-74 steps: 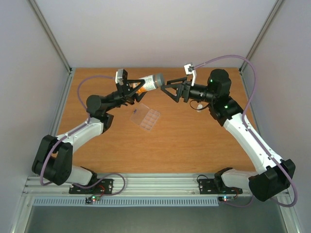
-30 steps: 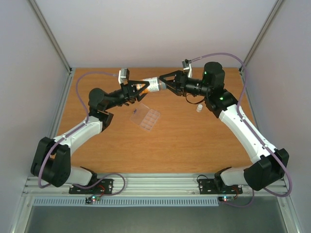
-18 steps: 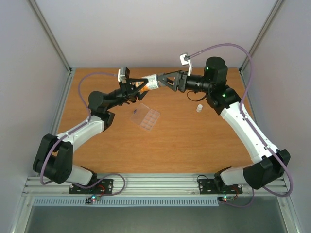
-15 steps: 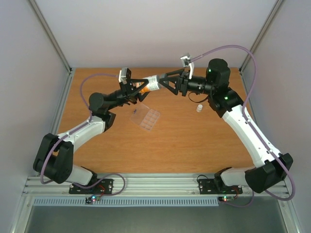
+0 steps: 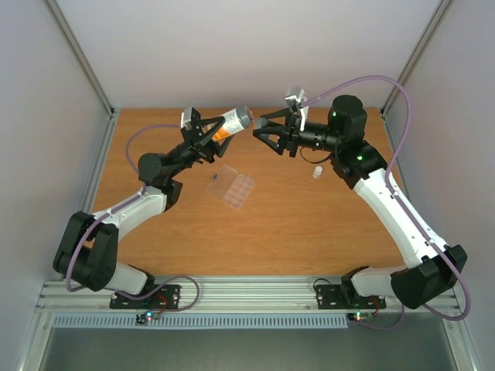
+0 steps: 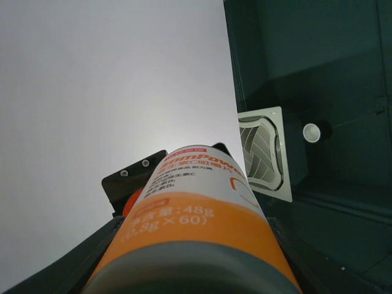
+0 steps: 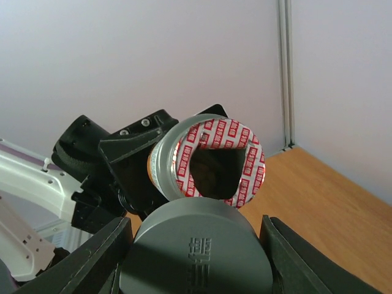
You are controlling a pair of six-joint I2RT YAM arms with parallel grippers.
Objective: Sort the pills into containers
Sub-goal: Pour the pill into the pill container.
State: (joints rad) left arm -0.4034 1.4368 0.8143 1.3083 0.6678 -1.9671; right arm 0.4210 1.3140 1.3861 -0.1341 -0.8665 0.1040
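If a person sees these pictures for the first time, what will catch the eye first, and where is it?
First comes the orange and white bottle, held in the air by the left gripper over the far part of the table, its mouth ringed by a torn red and white seal. Facing it, the right gripper holds the grey cap, apart from the bottle. Below them lies a clear pill box.

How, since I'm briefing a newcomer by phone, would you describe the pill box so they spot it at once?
Look at the wooden table; just left of its centre lies the pill box. It is the only flat, clear rectangle split into small cells, unlike the small white object to its right and the orange-labelled bottle held aloft beyond it.
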